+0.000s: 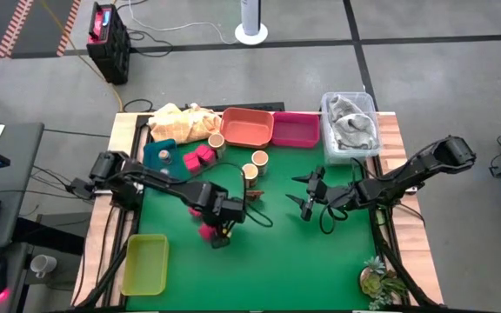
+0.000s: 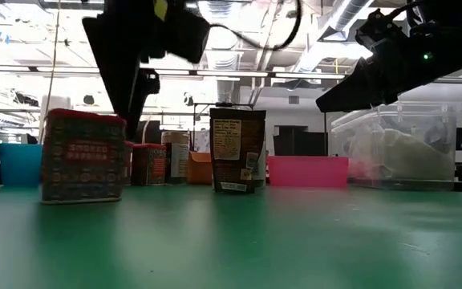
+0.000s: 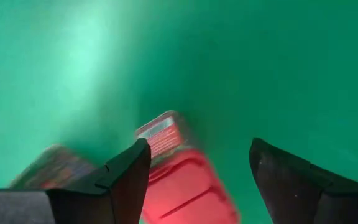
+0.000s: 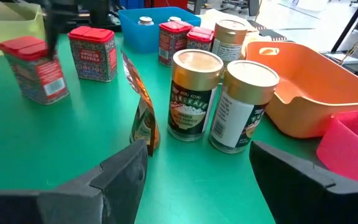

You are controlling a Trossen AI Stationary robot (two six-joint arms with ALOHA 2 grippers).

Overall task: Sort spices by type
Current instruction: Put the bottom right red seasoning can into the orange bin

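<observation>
Left claw hangs over the green mat at about seven o'clock from the table's middle, fingers apart, nothing clamped. Its wrist camera looks down between the two fingers onto a red spice tin lying just below, not touched. The step in hand looks like the reach for that tin; the next move probably calls for lowering until the fingers straddle it, then closing squarely, since an upright tin could skid out.

Right claw waits at about three o'clock, fingers apart and empty. Nearest in its camera stand a brown pouch and two round jars, the pouch apart from the jars. Beyond them, toward eleven o'clock, sit more red tins and a blue tray with a small shaker inside; the orange tray lies at twelve o'clock.

The right wrist camera shows the jar labels and, like the overhead camera, the shaker in the tray. The overhead and right wrist cameras show the yellow-green tray at eight o'clock. Low down, the upright tin hides whatever lies behind it.
</observation>
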